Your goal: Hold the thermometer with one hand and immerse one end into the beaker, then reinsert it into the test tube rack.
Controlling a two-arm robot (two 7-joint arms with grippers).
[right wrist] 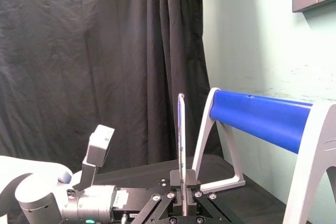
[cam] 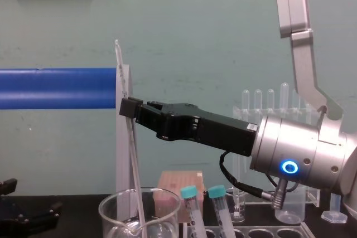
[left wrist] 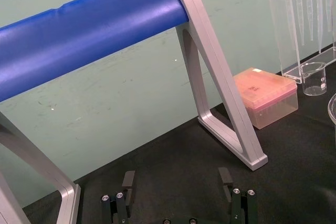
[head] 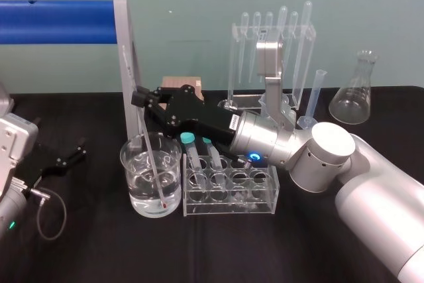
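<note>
My right gripper (head: 141,97) is shut on the thermometer (head: 136,107), a long thin glass rod held nearly upright, leaning slightly. Its lower red-tipped end sits in the clear liquid inside the wide glass beaker (head: 132,164). In the chest view the right gripper (cam: 129,107) pinches the thermometer (cam: 127,137) above the beaker (cam: 111,210). The thermometer (right wrist: 181,129) rises straight from the closed fingers in the right wrist view. The test tube rack (head: 265,203) stands just right of the beaker, holding two teal-capped tubes (head: 189,138). My left gripper (head: 66,157) rests open at the table's left.
A blue roller on a grey frame (head: 126,44) stands behind the beaker. A clear pipette stand (head: 271,38), a graduated cylinder (head: 317,94) and a conical flask (head: 354,94) are at the back right. A pink box (left wrist: 268,98) and a small beaker (left wrist: 314,78) sit near the frame.
</note>
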